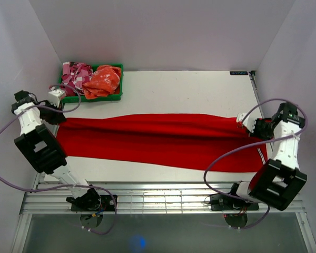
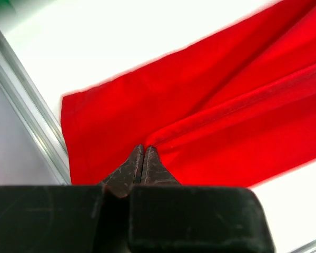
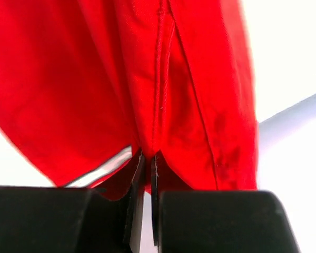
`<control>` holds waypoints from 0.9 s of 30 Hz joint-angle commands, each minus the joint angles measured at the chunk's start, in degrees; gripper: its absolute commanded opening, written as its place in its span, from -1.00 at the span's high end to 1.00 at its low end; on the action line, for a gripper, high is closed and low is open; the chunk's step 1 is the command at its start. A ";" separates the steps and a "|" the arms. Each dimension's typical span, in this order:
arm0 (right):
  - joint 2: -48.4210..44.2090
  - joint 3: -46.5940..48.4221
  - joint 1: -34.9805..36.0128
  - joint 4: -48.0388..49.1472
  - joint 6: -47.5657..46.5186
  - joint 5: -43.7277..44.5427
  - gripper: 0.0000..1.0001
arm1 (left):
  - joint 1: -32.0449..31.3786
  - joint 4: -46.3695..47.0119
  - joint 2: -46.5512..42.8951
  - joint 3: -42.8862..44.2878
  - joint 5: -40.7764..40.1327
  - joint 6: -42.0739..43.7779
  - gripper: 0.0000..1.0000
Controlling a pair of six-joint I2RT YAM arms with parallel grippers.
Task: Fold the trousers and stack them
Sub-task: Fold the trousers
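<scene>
The red trousers (image 1: 158, 139) lie stretched lengthwise across the white table (image 1: 174, 87), nearly from one side to the other. My left gripper (image 1: 59, 118) is at their left end. In the left wrist view its tips (image 2: 142, 150) are shut, and a raised fold of the trousers (image 2: 210, 105) runs out from the pinch. My right gripper (image 1: 243, 123) is at the right end. Its jaws (image 3: 146, 156) are shut on a seam edge of the trousers (image 3: 163, 95), which hang taut away from the fingers.
A green bin (image 1: 119, 94) stands at the back left, holding a pink-and-white patterned garment (image 1: 76, 74) and an orange one (image 1: 102, 81). A metal rail (image 2: 31, 121) borders the table's left edge, and another rail (image 1: 255, 92) runs along the right side. White walls enclose the table.
</scene>
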 commanded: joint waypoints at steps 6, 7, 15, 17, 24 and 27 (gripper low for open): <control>-10.02 -24.89 -6.15 10.15 -13.94 12.89 0.85 | 11.46 13.61 -9.52 -26.65 -11.09 19.03 1.00; -10.11 -28.22 -6.15 11.47 -14.11 13.42 0.85 | 11.91 14.41 -8.65 -28.06 -12.15 19.73 1.00; -6.69 -28.88 -6.15 15.89 -11.14 13.86 0.81 | 11.65 15.04 -2.40 -26.50 -11.81 14.29 1.00; -6.16 -24.59 -6.15 13.51 -10.08 12.81 0.36 | 11.47 11.54 -2.66 -24.39 -10.14 15.07 0.87; -9.92 -15.08 -6.59 0.86 -12.53 8.60 0.31 | 13.31 -0.87 -11.79 -19.91 0.31 21.75 0.09; -14.13 -15.50 -6.67 -3.37 -17.09 9.46 0.59 | 13.84 -6.66 -15.92 -18.94 3.04 25.70 0.09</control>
